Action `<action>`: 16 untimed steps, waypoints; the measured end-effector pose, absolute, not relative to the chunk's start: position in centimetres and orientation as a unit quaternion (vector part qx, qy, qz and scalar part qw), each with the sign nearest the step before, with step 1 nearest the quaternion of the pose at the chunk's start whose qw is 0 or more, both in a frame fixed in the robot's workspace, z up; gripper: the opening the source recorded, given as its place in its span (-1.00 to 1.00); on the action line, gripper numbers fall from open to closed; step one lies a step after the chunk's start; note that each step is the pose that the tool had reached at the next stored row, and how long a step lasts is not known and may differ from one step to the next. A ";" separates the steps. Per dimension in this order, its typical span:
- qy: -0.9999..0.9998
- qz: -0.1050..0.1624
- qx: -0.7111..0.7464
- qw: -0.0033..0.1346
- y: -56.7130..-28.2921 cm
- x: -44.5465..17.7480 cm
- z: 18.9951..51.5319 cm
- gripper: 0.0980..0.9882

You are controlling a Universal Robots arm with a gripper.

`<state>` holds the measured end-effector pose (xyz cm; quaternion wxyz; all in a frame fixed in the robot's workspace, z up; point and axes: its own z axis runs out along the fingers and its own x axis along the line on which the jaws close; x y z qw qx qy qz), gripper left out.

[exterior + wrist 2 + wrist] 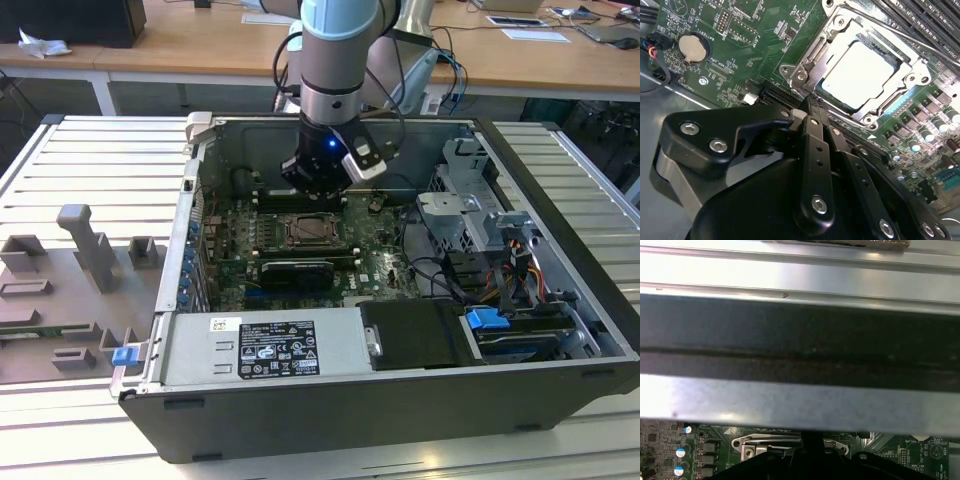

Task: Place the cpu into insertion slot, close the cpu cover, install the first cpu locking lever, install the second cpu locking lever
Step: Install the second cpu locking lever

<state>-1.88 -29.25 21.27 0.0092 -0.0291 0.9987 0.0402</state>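
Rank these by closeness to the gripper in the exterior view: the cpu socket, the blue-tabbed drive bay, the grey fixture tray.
1. The insertion slot, just below the gripper.
2. The blue-tabbed drive bay, toward the exterior view's right.
3. The grey fixture tray, outside the case, exterior view's left.

Pale silver cpu (858, 75), green circuit board (740, 60), black tool (812, 107).

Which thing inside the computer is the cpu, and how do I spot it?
Look inside the open computer case at the green circuit board on its floor, in the second wrist view. Near the tips of the black gripper sits a square socket with a silver metal frame, the cpu cover. The cpu is the flat, pale, shiny square in its middle, plain and smooth, unlike the parts around it.
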 end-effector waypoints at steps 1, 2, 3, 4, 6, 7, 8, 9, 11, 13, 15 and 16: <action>0.999 0.040 -0.029 0.009 -29.4 -1.9 21.3 -0.98; 0.999 0.040 -0.029 0.009 -29.4 -1.9 21.3 -0.98; 0.999 0.040 -0.029 0.009 -29.5 -1.9 21.3 -0.98; 0.999 0.040 -0.029 0.009 -29.5 -1.9 21.3 -0.98; 0.999 0.040 -0.029 0.009 -29.6 -1.9 21.3 -0.98; 0.999 0.040 -0.029 0.009 -29.7 -1.9 21.3 -0.98; 0.999 0.040 -0.029 0.009 -29.7 -1.9 21.3 -0.98; 0.999 0.040 -0.029 0.009 -29.7 -1.9 21.3 -0.98; 0.999 0.040 -0.029 0.009 -29.8 -1.9 21.3 -0.98; 0.999 0.040 -0.029 0.009 -29.8 -1.9 21.3 -0.98; 0.999 0.040 -0.029 0.009 -29.8 -1.9 21.7 -0.98; 0.999 0.040 -0.029 0.009 -29.8 -1.9 22.1 -0.98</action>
